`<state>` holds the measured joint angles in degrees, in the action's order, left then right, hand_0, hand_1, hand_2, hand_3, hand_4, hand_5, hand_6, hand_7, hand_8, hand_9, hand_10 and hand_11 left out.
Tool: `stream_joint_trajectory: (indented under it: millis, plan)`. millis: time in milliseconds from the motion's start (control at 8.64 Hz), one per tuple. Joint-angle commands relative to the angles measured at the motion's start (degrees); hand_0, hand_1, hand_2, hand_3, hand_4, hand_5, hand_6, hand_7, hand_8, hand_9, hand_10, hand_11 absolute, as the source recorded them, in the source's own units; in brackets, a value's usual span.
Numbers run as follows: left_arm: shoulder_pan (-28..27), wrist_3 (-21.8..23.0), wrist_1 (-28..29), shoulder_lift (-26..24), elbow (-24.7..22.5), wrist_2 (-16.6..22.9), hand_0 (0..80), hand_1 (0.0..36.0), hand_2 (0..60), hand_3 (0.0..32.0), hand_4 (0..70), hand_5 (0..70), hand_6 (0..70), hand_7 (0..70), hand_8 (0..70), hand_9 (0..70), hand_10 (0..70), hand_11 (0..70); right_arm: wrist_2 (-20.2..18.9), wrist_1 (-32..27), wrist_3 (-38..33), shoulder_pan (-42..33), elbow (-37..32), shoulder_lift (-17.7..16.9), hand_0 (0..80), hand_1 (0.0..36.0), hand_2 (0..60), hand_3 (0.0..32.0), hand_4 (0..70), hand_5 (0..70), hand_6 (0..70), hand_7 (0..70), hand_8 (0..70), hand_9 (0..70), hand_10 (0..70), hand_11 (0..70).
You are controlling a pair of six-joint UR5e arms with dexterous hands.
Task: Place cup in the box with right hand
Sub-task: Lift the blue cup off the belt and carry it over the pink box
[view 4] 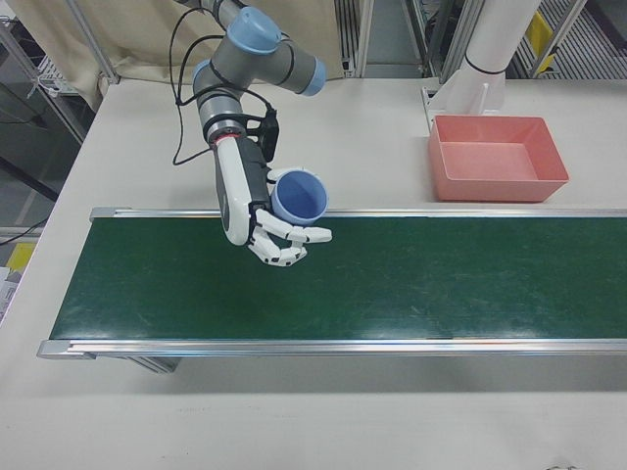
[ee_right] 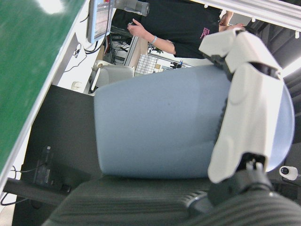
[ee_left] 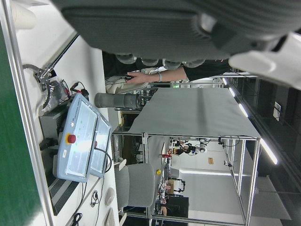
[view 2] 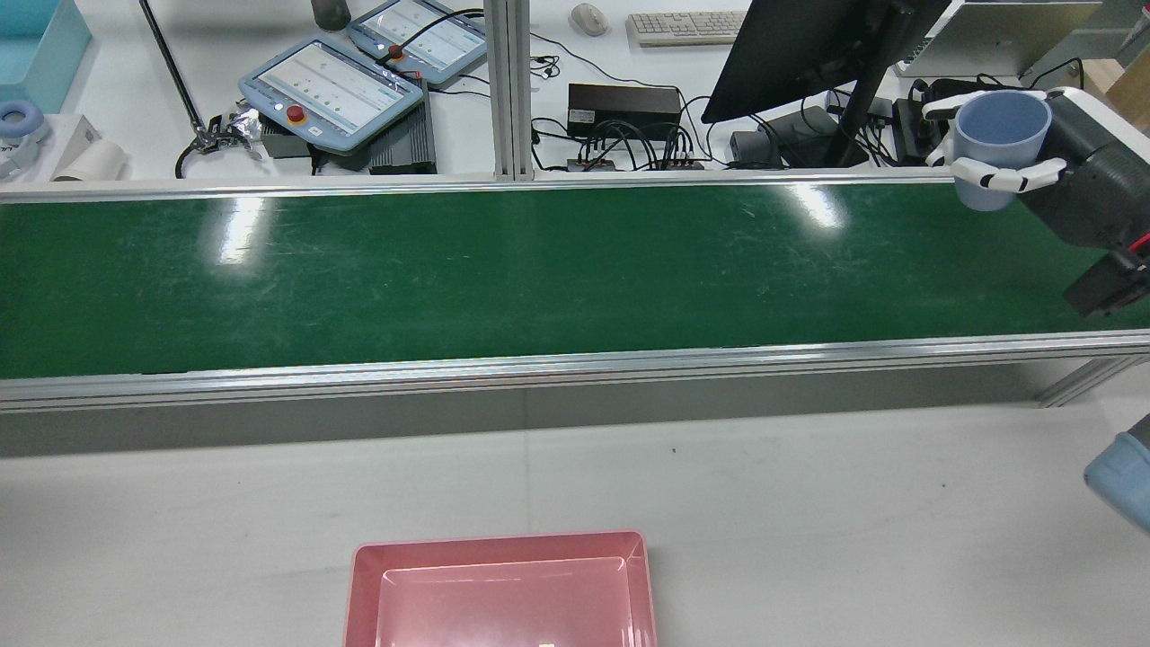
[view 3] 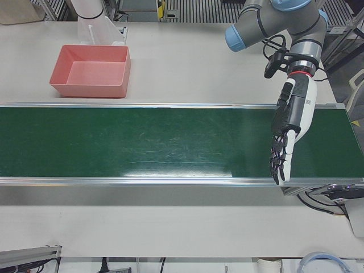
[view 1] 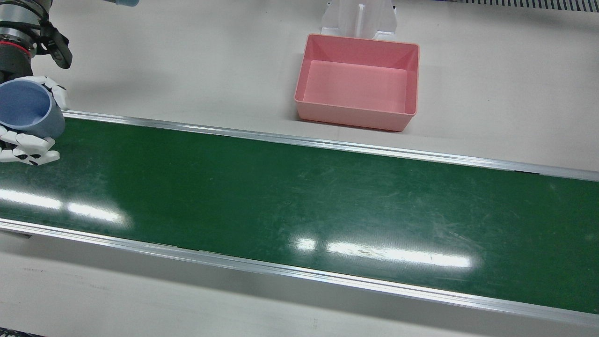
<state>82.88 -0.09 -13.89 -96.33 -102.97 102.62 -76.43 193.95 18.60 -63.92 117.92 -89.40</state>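
One right hand [view 4: 269, 230] carries the whole job here: its white fingers [ee_right: 244, 108] are wrapped round the side of the blue cup [view 4: 299, 196], which it holds upright with the open mouth up, lifted clear above the green conveyor belt [view 4: 392, 279] rather than standing on it. A side grip leaves the base free, which looks suited to lowering the cup onto a flat floor. In the right-front view the cup hangs over the far rail of the belt, toward its left end, while the pink box [view 4: 498, 157] sits on the white tabletop [view 4: 372, 137] beyond the belt and well apart to the right, open and empty. By my reading the lift is done and the carry across to the box remains. The left hand [view 3: 287, 133] hangs over the other end of the belt with fingers straight and apart, holding nothing, seemingly parked out of the way.
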Motion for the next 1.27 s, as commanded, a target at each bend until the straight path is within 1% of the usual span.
stream_joint_trajectory:
  millis: [0,116,232,347,463,579,695,811,926,1042,1158]
  plan:
    - [0.0,0.0,0.0,0.0,0.1,0.0,0.0,0.0,0.0,0.0,0.0,0.0,0.0,0.0,0.0,0.0,0.0,0.0,0.2,5.0,0.5,7.7,9.8,0.5,62.8,36.0,60.0,0.0,29.3,17.5,28.8,70.0,40.2,65.0,26.4,41.8]
    - [0.0,0.0,-0.1,0.0,0.1,-0.1,0.0,0.0,0.0,0.0,0.0,0.0,0.0,0.0,0.0,0.0,0.0,0.0,2.1,5.8,2.3,12.9,12.0,1.7,62.2,36.0,60.0,0.0,25.7,17.7,28.9,70.0,40.3,65.0,26.1,41.5]
    - [0.0,0.0,-0.1,0.0,0.1,0.0,0.0,0.0,0.0,0.0,0.0,0.0,0.0,0.0,0.0,0.0,0.0,0.0,4.2,7.3,4.1,20.5,13.1,4.1,62.4,36.0,60.0,0.0,23.8,17.8,29.2,70.0,40.2,64.8,25.8,41.1]
    - [0.0,0.0,-0.1,0.0,0.1,0.0,0.0,0.0,0.0,0.0,0.0,0.0,0.0,0.0,0.0,0.0,0.0,0.0,8.6,8.9,6.7,28.9,14.2,7.1,66.6,36.0,60.0,0.0,27.7,17.8,29.1,70.0,39.8,64.3,25.6,40.9]
    - [0.0,0.0,0.0,0.0,0.1,-0.1,0.0,0.0,0.0,0.0,0.0,0.0,0.0,0.0,0.0,0.0,0.0,0.0,13.6,9.0,9.8,36.4,15.1,9.0,64.9,36.0,60.0,0.0,25.6,17.7,28.9,70.0,39.4,63.8,25.1,40.2]
    - [0.0,0.0,0.0,0.0,0.1,0.0,0.0,0.0,0.0,0.0,0.0,0.0,0.0,0.0,0.0,0.0,0.0,0.0,17.0,9.0,12.7,42.1,15.6,10.7,66.3,36.0,60.0,0.0,28.7,17.4,28.6,70.0,39.0,63.4,24.7,39.7]
    - [0.0,0.0,0.0,0.0,0.1,-0.1,0.0,0.0,0.0,0.0,0.0,0.0,0.0,0.0,0.0,0.0,0.0,0.0,17.6,8.9,15.0,45.6,15.6,11.8,65.0,36.0,60.0,0.0,27.3,17.2,28.3,70.0,38.3,62.6,24.4,39.1]
    - [0.0,0.0,0.0,0.0,0.1,0.0,0.0,0.0,0.0,0.0,0.0,0.0,0.0,0.0,0.0,0.0,0.0,0.0,18.2,8.9,16.7,47.9,15.6,12.1,65.5,36.0,60.0,0.0,28.0,17.0,27.9,70.0,37.7,62.1,24.1,38.8]
    - [0.0,0.0,0.0,0.0,0.1,0.0,0.0,0.0,0.0,0.0,0.0,0.0,0.0,0.0,0.0,0.0,0.0,0.0,19.1,8.8,17.2,50.0,15.4,12.1,65.4,36.0,60.0,0.0,26.8,16.2,26.0,70.0,34.6,58.1,22.5,36.3]
    - [0.0,0.0,0.0,0.0,0.1,-0.1,0.0,0.0,0.0,0.0,0.0,0.0,0.0,0.0,0.0,0.0,0.0,0.0,20.0,8.8,17.3,52.0,15.2,12.1,62.4,35.6,60.0,0.0,21.8,13.2,19.7,70.0,23.2,42.5,15.5,25.7]
    - [0.0,0.0,0.1,0.0,0.1,-0.1,0.0,0.0,0.0,0.0,0.0,0.0,0.0,0.0,0.0,0.0,0.0,0.0,20.0,8.6,17.3,53.1,15.0,12.1,57.8,21.4,12.0,0.0,22.7,8.0,11.6,44.0,8.1,18.7,7.8,13.7]
